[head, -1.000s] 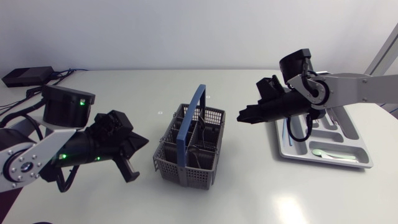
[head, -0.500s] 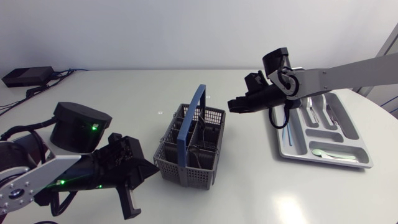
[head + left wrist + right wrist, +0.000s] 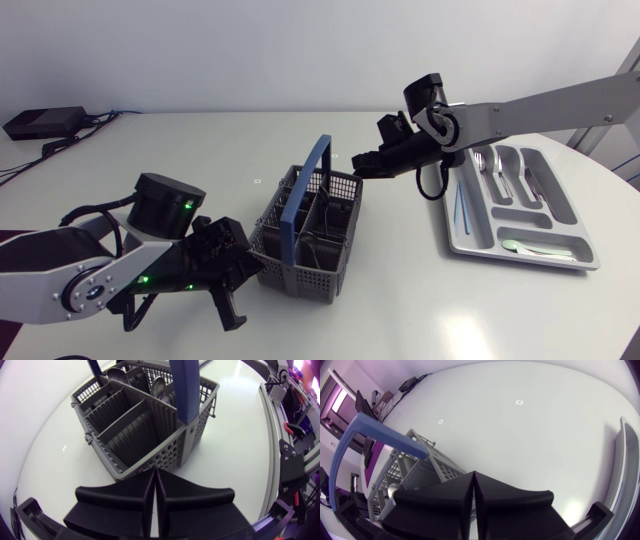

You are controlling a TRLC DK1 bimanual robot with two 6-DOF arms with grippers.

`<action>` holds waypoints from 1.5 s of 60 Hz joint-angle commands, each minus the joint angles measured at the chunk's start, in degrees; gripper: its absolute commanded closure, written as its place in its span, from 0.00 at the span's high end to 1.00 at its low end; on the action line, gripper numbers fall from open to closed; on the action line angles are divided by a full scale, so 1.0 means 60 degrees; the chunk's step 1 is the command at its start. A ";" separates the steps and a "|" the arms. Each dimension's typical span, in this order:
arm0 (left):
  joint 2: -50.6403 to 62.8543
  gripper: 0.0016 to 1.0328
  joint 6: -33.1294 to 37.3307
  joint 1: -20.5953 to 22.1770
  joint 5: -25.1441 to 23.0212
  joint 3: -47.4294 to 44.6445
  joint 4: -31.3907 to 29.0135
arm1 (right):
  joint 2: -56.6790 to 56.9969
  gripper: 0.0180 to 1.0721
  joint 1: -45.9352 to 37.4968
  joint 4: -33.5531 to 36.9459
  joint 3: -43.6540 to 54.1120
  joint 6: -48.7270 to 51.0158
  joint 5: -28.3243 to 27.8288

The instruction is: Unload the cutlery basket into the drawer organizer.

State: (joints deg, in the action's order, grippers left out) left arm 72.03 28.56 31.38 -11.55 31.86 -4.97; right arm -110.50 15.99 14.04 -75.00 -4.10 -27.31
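Note:
The grey cutlery basket (image 3: 305,240) with a blue handle (image 3: 308,180) stands mid-table, and a few spoons (image 3: 161,384) sit in its right-hand compartments. My left gripper (image 3: 250,258) is shut and empty, its tips (image 3: 154,473) right against the basket's (image 3: 125,425) near left corner wall. My right gripper (image 3: 358,163), shut and empty too, hovers over the basket's far right corner; the basket (image 3: 415,467) and handle (image 3: 375,430) lie just below its tips (image 3: 473,476). At the right lies the silver drawer organizer (image 3: 578,262), with forks (image 3: 482,162) and a spoon (image 3: 522,245) in it.
A black box with cables (image 3: 45,122) sits at the table's far left corner. The organizer's rim (image 3: 627,460) shows beside my right gripper. Open tabletop lies in front of the basket and between basket and organizer.
My left arm has swung forward and right, bringing its shut gripper to the basket's near corner. My right arm has moved left from the organizer to above the basket's far corner.

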 commanded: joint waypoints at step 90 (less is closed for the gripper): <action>0.0959 0.15 0.1349 -0.3178 -0.0228 0.1048 0.1898 | 0.4442 0.16 0.0250 -0.0011 0.4956 0.0331 0.0977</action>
State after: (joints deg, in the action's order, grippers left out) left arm 82.02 34.50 12.80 -12.21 40.88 7.31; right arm -84.93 17.67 14.31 -47.64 -2.55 -22.02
